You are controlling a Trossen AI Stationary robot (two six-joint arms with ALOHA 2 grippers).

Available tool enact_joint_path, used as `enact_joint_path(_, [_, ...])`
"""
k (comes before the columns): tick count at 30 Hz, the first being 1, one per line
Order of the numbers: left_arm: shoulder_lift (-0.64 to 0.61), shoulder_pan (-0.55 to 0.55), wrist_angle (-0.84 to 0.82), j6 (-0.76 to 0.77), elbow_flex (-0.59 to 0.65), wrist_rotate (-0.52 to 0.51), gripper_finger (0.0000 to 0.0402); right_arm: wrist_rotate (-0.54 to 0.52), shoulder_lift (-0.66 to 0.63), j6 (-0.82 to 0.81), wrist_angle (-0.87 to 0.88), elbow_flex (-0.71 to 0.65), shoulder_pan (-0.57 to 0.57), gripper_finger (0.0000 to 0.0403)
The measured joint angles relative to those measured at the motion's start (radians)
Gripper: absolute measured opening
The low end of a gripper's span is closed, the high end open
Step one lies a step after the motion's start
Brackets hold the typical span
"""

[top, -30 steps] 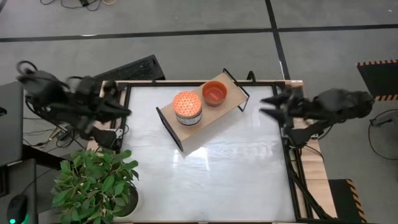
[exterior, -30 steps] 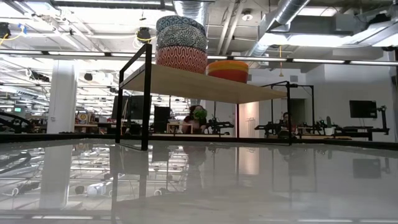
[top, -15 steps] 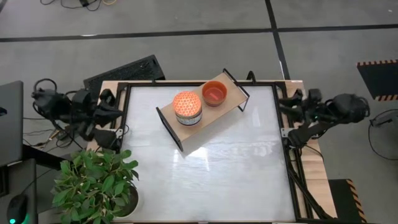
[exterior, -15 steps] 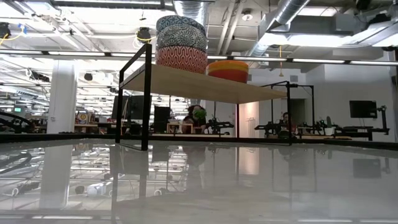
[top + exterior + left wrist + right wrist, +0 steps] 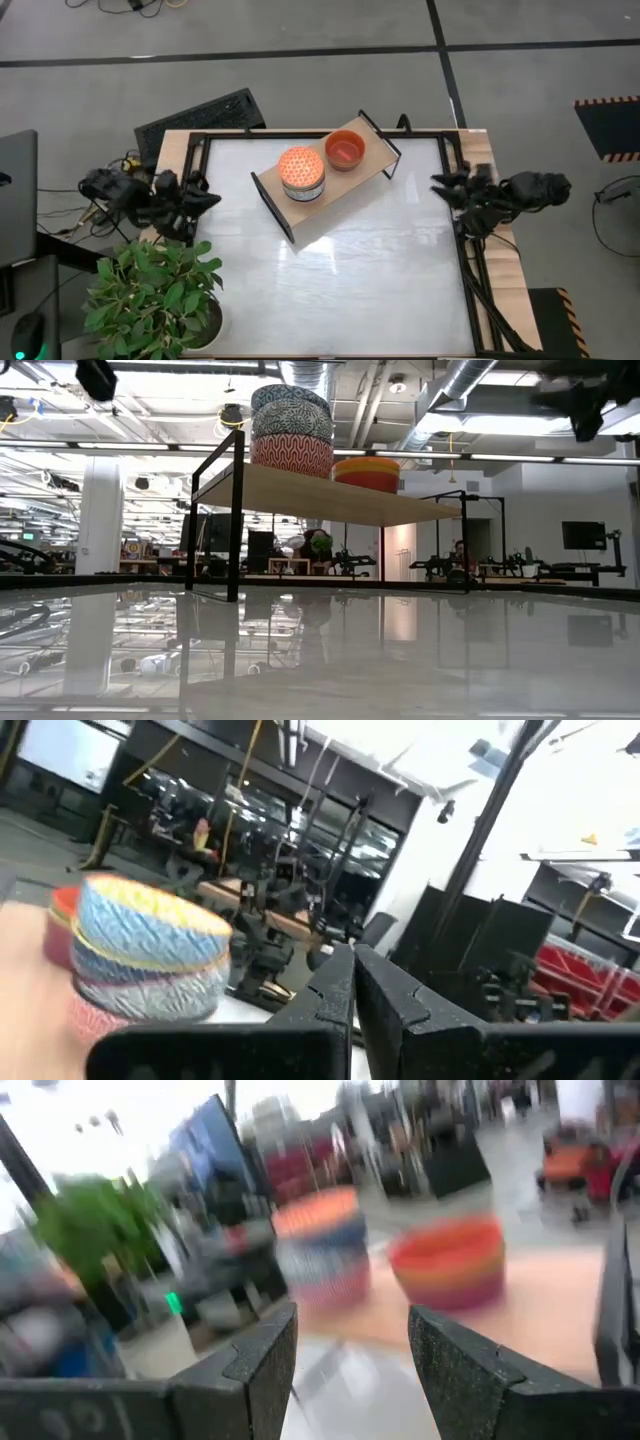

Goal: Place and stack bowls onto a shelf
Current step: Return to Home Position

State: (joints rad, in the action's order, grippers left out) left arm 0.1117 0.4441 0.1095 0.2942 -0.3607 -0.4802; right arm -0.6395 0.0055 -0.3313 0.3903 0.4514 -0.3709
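Note:
The shelf [image 5: 335,190], a light-wood board on black frame ends, stands slanted across the far half of the white table. On it stands a stack of patterned bowls [image 5: 301,173], its base on the board, and beside it a second stack with a red-orange bowl on top [image 5: 345,149]. The low view shows the tall stack [image 5: 291,430] and the lower stack [image 5: 366,472] on the board. My left gripper [image 5: 207,197] is shut at the table's left edge. My right gripper [image 5: 440,187] is open at the right edge. Neither holds anything.
A potted green plant [image 5: 150,295] stands at the near left corner. A black keyboard [image 5: 200,115] lies beyond the far left corner. The black table frame [image 5: 463,250] runs along the edges. The near half of the white tabletop [image 5: 340,290] is bare.
Both arms have sunk toward their bases at the left and right edges. The left gripper stayed shut and the right stayed open. The bowls and shelf have not moved.

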Motion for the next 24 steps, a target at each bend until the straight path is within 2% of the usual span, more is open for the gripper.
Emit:
enact_joint_path(3, [-0.030, 0.001, 0.020, 0.020, 0.077, 0.016, 0.0000, 0.019, 0.017, -0.001, -0.033, -0.047, -0.005, 0.0218])
enact_joint_path(5, [-0.042, 0.000, 0.031, 0.047, 0.115, 0.033, 0.0000, 0.072, -0.001, 0.000, -0.024, -0.102, -0.010, 0.0218])
enact_joint_path(8, [-0.061, 0.000, 0.065, 0.054, 0.188, 0.060, 0.0000, 0.103, -0.003, -0.002, -0.150, -0.168, -0.018, 0.0218])
enact_joint_path(15, [-0.063, 0.001, 0.269, -0.008, 0.350, 0.110, 0.0000, 0.124, -0.002, 0.004, -0.368, -0.356, -0.023, 0.0218])
enact_joint_path(19, [-0.060, -0.001, 0.219, 0.005, 0.350, 0.087, 0.0000, 0.135, -0.002, 0.024, -0.482, -0.442, -0.023, 0.0218])
enact_joint_path(24, [-0.061, -0.001, 0.184, -0.068, 0.351, 0.063, 0.0000, 0.124, 0.016, 0.019, -0.478, -0.443, -0.007, 0.0218])
